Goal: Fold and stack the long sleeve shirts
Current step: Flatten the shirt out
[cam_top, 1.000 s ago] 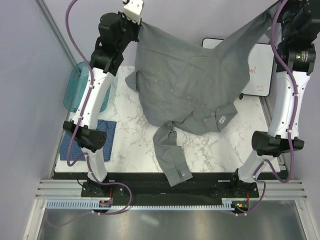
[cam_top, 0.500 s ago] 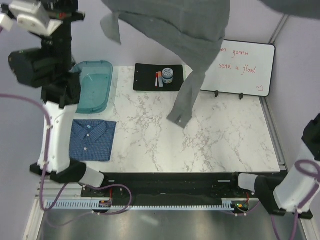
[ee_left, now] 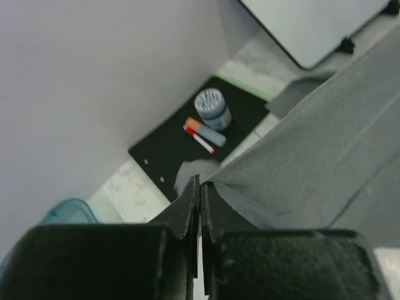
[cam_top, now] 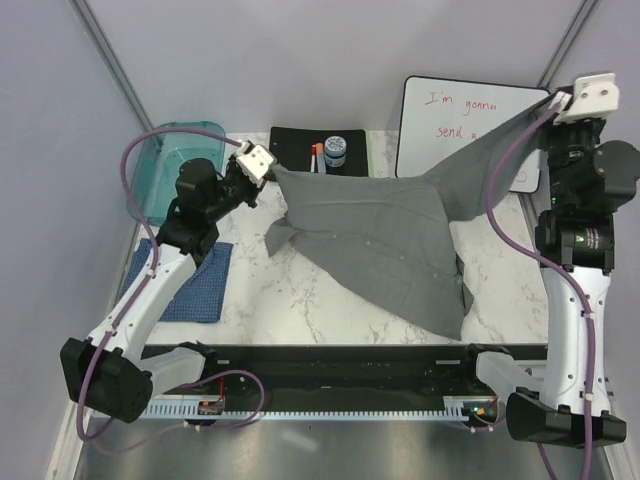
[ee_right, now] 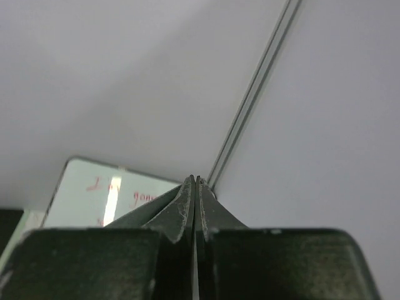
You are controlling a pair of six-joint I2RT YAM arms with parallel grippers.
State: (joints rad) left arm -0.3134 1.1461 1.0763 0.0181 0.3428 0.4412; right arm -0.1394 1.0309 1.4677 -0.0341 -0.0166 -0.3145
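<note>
The grey shirt point(cam_top: 380, 240) nipped in the left claw point(ee_left: 199, 182) is soft, matt woven cloth. The claw itself looks like grainy matt black plastic. Below it, the table point(cam_top: 320, 300) is smooth and marble-patterned. Behind it sits a glossy, translucent teal plastic tray point(cam_top: 150, 170).

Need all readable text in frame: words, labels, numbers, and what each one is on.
"I'm gonna": red handwriting, top line of the whiteboard.
"send": red, second line of the same board; the rest is hidden behind the shirt.
Jar on the black mat: label too small to read.
Nothing else legible.
</note>
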